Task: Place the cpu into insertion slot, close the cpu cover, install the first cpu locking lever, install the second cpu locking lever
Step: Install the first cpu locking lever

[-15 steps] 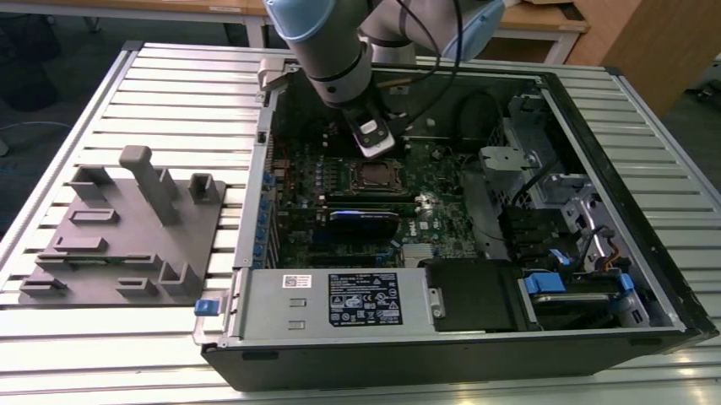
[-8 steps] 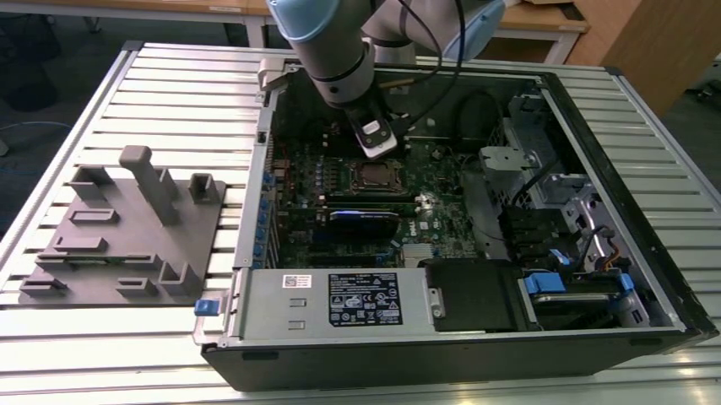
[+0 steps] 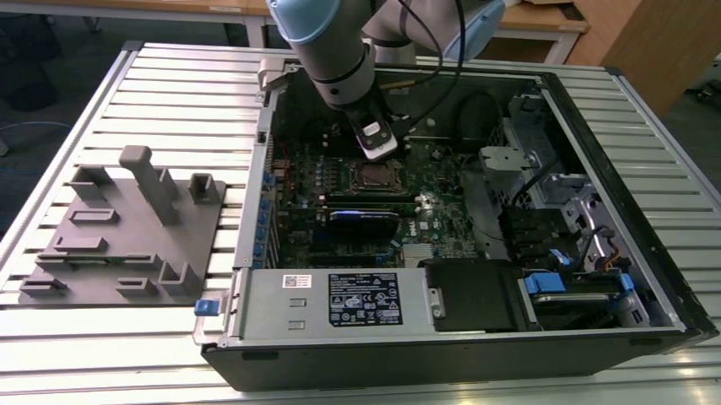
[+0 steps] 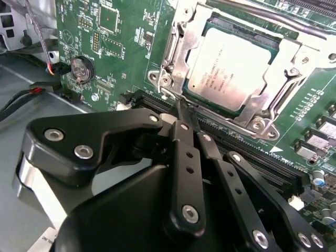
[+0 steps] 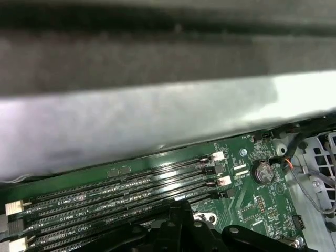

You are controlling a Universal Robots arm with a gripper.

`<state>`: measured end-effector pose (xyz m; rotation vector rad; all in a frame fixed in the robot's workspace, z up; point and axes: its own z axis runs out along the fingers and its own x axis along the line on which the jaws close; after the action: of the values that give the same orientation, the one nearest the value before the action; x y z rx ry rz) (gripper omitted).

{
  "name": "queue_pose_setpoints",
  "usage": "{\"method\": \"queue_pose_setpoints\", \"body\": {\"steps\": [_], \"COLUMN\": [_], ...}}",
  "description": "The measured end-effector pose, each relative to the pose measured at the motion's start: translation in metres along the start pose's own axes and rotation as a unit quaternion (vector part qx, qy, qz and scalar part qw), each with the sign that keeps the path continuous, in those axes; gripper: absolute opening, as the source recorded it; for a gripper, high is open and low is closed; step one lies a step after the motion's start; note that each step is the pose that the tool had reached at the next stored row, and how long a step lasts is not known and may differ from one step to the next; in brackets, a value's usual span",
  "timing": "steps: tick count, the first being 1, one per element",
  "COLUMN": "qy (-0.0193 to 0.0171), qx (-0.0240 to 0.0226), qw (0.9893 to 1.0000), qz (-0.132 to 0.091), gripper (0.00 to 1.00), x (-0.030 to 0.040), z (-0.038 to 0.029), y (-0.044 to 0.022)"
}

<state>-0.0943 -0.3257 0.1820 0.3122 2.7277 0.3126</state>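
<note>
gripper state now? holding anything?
Gripper: jaws shut, tips beside the edge of the cpu cover; whether they pinch anything cannot be told.

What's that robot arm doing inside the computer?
The arm's gripper is down inside the open computer case, with its tips pinched together right at the edge of the cpu cover. The cpu is already seated, with the silver cover lying over its edges.

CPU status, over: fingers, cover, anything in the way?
Fingers shut, tips at cpu cover edge. Cpu seated under it. No obstruction seen.
</note>
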Motion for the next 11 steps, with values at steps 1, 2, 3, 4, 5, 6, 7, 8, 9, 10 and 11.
{"method": "queue_pose_setpoints", "body": {"steps": [1,2,3,4,5,6,7,8,9,10,11], "qy": [0.0000,0.0000,0.0000,0.0000,0.0000,0.0001,0.0001,0.0001,0.0002,0.0003,0.0004], "qx": [-0.0002,-0.0004,-0.0004,-0.0004,-0.0005,-0.0005,-0.0005,-0.0008,-0.0012,-0.0015,-0.0019], "qw": [1.0000,1.0000,1.0000,1.0000,1.0000,1.0000,1.0000,1.0000,1.0000,1.0000,1.0000], "qz": [0.000,0.000,0.000,0.000,0.000,0.000,0.000,0.000,0.000,0.001,0.001], "gripper": [0.10,0.10,0.10,0.10,0.10,0.10,0.10,0.10,0.10,0.10,0.10], "x": [0.0000,0.0000,0.0000,0.0000,0.0000,-0.0001,-0.0003,-0.0006,-0.0009,-0.0011,-0.0013], "z": [0.0000,0.0001,0.0001,0.0000,0.0000,-0.0003,-0.0010,-0.0017,-0.0025,-0.0031,-0.0035], "y": [0.0000,0.0000,0.0000,0.0000,0.0000,0.0000,0.0002,0.0005,0.0007,0.0008,0.0009]}}
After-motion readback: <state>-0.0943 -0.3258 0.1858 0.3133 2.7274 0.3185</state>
